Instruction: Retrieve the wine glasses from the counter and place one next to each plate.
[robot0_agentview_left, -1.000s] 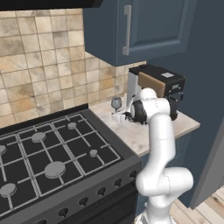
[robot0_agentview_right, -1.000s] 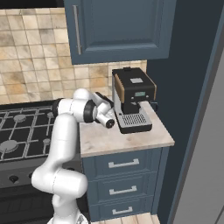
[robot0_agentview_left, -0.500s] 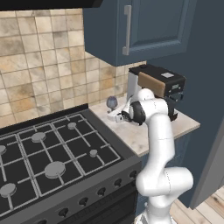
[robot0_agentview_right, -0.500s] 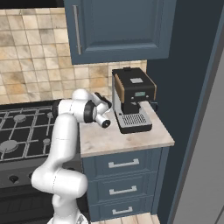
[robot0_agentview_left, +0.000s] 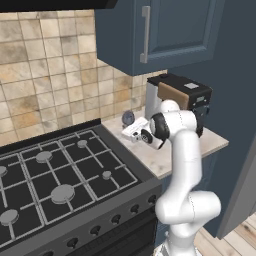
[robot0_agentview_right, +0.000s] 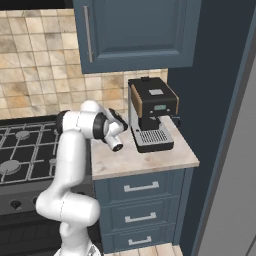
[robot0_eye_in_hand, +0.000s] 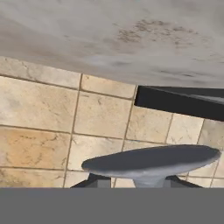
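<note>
Wine glass (robot0_agentview_left: 128, 118): held upright above the counter (robot0_agentview_left: 175, 152) near the tiled wall, between stove (robot0_agentview_left: 60, 175) and coffee machine (robot0_agentview_left: 182, 100). In the hand view its round foot (robot0_eye_in_hand: 151, 161) is seen with the claw (robot0_eye_in_hand: 131, 183) closed around the stem just beneath.

A smoky grey-blue wine glass (robot0_agentview_left: 128, 118) is held above the beige marbled counter (robot0_agentview_left: 172, 152) near the tiled wall, between stove and coffee machine; its round foot (robot0_eye_in_hand: 151, 160) fills the hand view's lower centre.
</note>
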